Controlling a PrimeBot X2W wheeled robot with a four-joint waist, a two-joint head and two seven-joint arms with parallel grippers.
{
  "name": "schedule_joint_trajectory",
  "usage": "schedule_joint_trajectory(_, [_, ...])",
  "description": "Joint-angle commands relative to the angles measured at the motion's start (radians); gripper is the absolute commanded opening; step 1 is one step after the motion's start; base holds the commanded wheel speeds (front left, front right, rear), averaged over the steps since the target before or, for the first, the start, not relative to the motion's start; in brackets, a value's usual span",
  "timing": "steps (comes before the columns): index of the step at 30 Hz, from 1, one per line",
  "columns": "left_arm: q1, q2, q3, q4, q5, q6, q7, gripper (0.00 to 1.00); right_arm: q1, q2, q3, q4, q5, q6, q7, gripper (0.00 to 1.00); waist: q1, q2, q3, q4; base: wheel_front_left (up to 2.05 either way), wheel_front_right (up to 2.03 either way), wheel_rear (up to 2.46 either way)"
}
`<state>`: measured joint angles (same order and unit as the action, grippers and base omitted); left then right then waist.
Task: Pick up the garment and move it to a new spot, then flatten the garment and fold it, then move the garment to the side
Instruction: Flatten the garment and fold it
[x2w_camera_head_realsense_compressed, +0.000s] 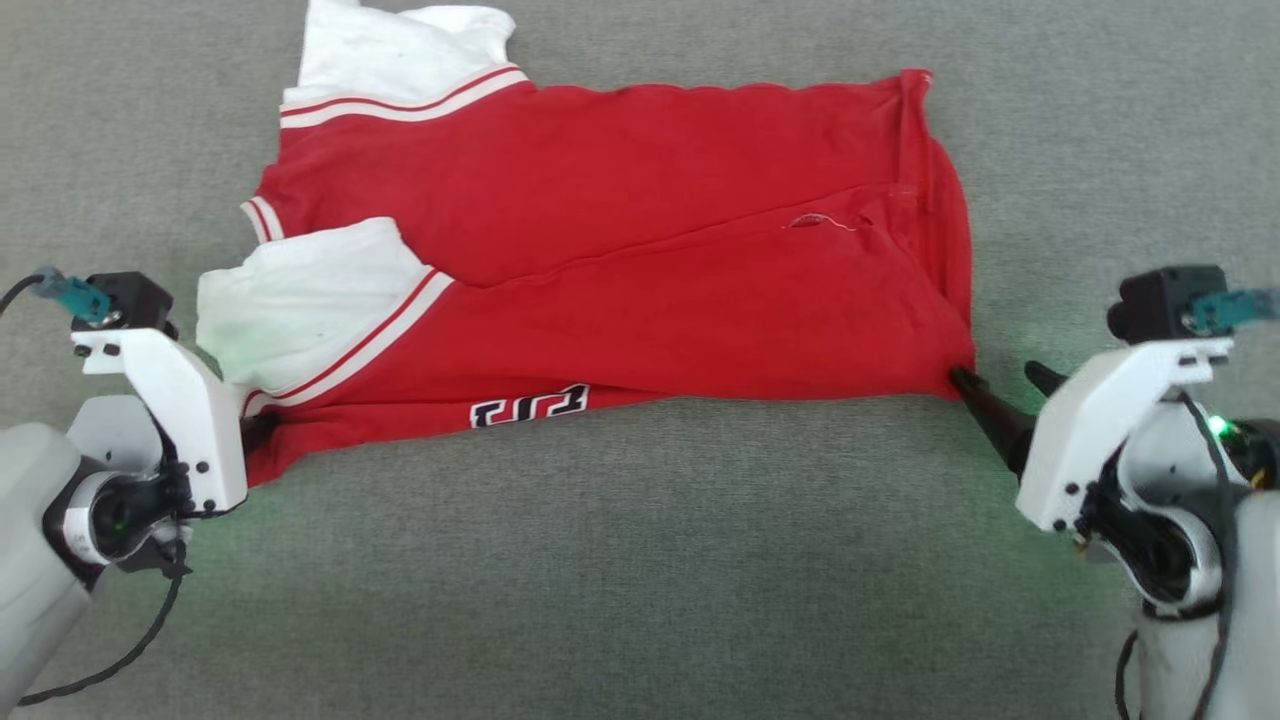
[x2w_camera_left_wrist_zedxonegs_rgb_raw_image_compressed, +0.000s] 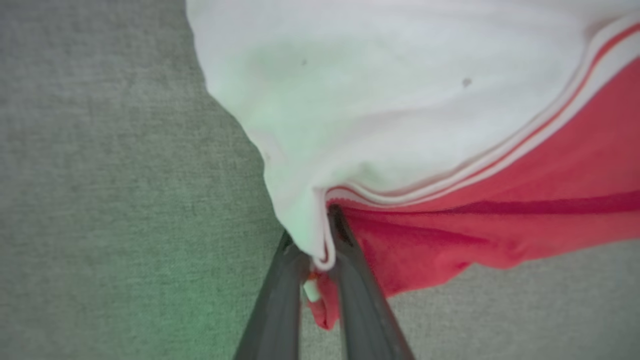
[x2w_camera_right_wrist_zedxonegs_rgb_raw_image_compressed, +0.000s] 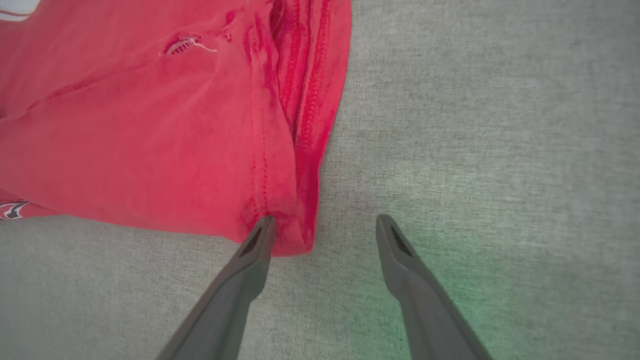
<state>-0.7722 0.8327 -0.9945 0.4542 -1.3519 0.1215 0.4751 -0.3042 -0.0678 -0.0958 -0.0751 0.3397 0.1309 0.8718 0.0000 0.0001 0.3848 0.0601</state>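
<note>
Left end effector clamped on the garment, at the seam where the white sleeve meets the red body. Right end effector released, one fingertip touching the red hem corner. Garment lies folded over on grey fabric surface, between both end effectors.

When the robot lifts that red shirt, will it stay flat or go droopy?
Probably droopy: the garment lies in soft folds, so it looks floppy. It seems light, since the left gripper pinches only thin cloth. The middle would likely sag.
</note>
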Motion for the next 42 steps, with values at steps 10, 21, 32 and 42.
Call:
schedule_joint_trajectory(10, [0.005,-0.128,-0.047,0.090,0.019,-0.071,-0.002,0.00,-0.136,-0.005,0.063,0.180,-0.065,0.000,0.139,1.00,0.0000,-0.0001,0.007,0.047,0.00,0.00,0.00])
schedule_joint_trajectory(21, [-0.013,-0.142,-0.043,0.126,0.015,-0.107,-0.001,0.05,-0.194,-0.040,0.118,0.306,-0.071,0.000,0.148,0.00,0.0000,-0.0001,0.005,0.070,0.00,0.00,0.00])
schedule_joint_trajectory(32, [-0.004,0.057,-0.015,-0.101,0.004,-0.027,0.065,0.00,-0.134,-0.142,0.100,0.098,0.039,-0.001,0.256,0.00,0.0000,-0.0001,-0.022,0.071,0.00,0.00,0.00])
schedule_joint_trajectory(42, [0.093,0.235,0.005,-0.440,-0.052,0.142,0.093,0.00,0.018,-0.168,0.008,-0.135,0.090,-0.001,0.409,0.00,0.0000,-0.0001,-0.017,0.064,0.00,0.00,0.00])
